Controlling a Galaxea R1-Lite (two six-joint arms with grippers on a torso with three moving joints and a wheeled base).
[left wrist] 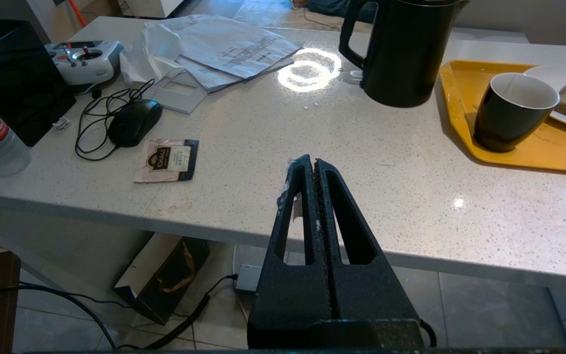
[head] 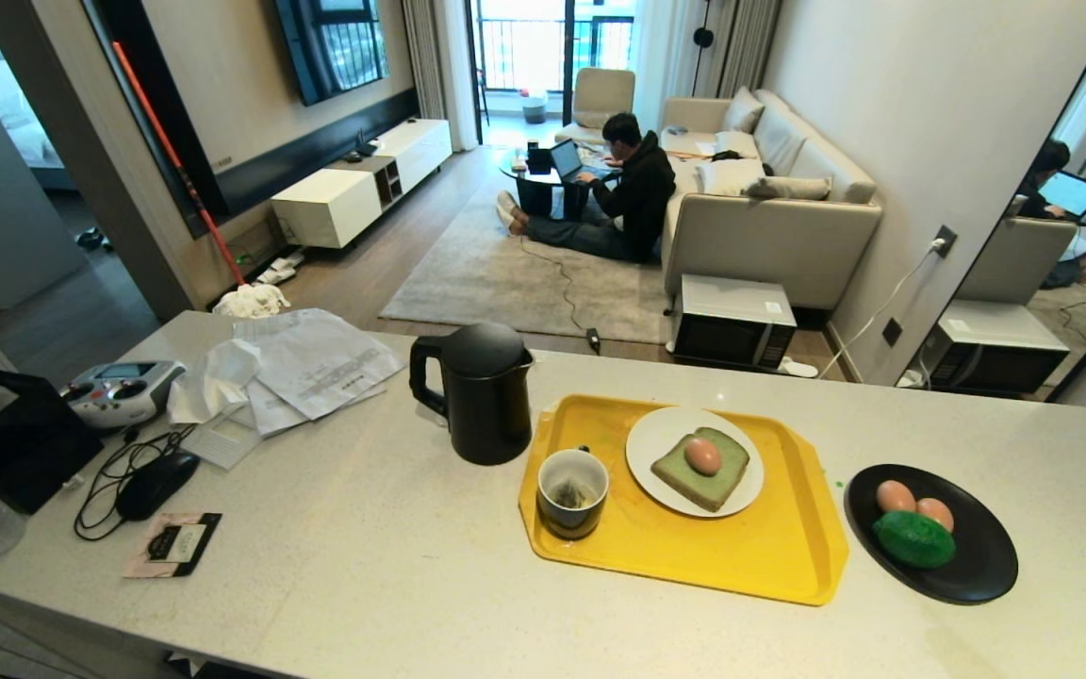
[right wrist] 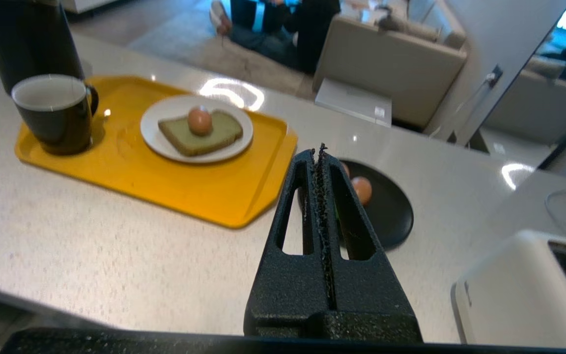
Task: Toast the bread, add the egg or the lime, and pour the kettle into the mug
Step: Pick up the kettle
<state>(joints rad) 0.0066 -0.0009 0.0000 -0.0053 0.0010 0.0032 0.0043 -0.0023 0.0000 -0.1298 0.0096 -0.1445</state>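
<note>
Right end effector (right wrist: 320,150) (closed) hovers before black plate (right wrist: 391,216).

We see both grippers only through their wrist cameras — the left gripper (left wrist: 314,164) with fingers pressed together, the right gripper (right wrist: 321,153) likewise closed — each empty, pointing forward.

right pincer (right wrist: 320,153) closed, empty | egg (right wrist: 199,120) on bread (right wrist: 214,132)
</note>
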